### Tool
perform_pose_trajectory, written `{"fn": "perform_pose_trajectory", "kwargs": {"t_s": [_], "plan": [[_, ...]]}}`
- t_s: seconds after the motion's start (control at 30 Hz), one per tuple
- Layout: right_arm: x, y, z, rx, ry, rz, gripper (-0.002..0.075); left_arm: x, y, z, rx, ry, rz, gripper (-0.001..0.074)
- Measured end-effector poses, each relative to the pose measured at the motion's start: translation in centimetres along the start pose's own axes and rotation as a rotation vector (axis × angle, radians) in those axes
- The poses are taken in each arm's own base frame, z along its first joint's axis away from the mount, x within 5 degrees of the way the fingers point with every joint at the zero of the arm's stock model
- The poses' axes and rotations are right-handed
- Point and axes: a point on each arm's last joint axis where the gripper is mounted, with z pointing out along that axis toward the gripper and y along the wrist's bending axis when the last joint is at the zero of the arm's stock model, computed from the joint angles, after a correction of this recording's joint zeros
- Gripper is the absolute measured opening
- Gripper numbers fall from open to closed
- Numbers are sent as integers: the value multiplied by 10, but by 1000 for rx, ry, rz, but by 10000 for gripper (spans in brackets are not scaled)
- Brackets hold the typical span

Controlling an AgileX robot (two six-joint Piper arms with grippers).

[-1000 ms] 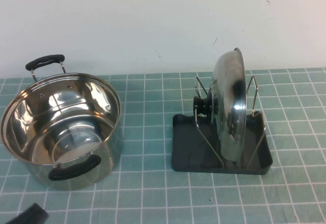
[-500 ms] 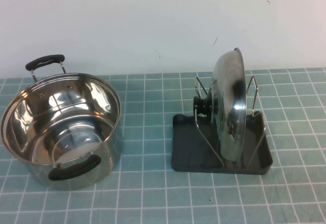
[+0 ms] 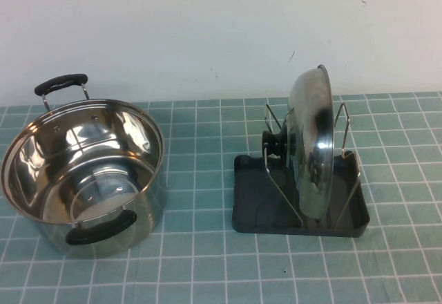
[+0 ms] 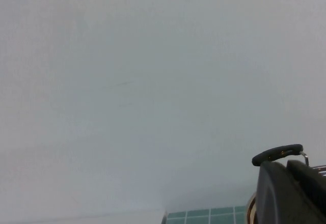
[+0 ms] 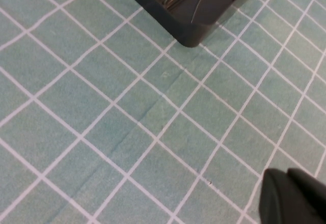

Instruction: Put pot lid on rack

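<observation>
Green tiled cloth (image 3: 207, 262) with white grid lines covers the table, and a plain white wall (image 3: 207, 27) stands behind it. On this cloth the pot lid (image 3: 312, 145) stands upright on its edge in the rack (image 3: 255, 214), held between the wire loops (image 3: 343, 121), with its black knob (image 3: 273, 143) pointing toward the pot. The steel pot (image 3: 83, 173) with two black handles sits well apart on the robot's left side. The left gripper (image 4: 293, 196) shows as a dark body near the far pot handle (image 4: 277, 154); its claw is shut and empty. The right gripper (image 5: 295, 198) hangs above bare cloth near a rack corner (image 5: 191, 33); it is also shut and empty.
</observation>
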Motion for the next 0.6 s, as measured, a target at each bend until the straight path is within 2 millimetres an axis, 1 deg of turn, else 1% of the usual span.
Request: {"fn": "perform_pose_trajectory", "kwargs": {"t_s": [0.17, 0.33, 0.37, 0.4, 0.47, 0.6], "plan": [[0, 0, 0, 0, 0, 0, -1, 0, 0, 0, -5, 0, -65, -2], [0, 0, 0, 0, 0, 0, -1, 1, 3, 0, -33, 12, -17, -2], [0, 0, 0, 0, 0, 0, -1, 3, 3, 0, -41, 29, 27, -2], [0, 0, 0, 0, 0, 0, -1, 4, 3, 0, -41, 46, 25, -2], [0, 0, 0, 0, 0, 0, -1, 9, 3, -1, -30, 100, -26, -2], [0, 0, 0, 0, 0, 0, -1, 25, -3, -4, 33, 275, -105, -2]]}}
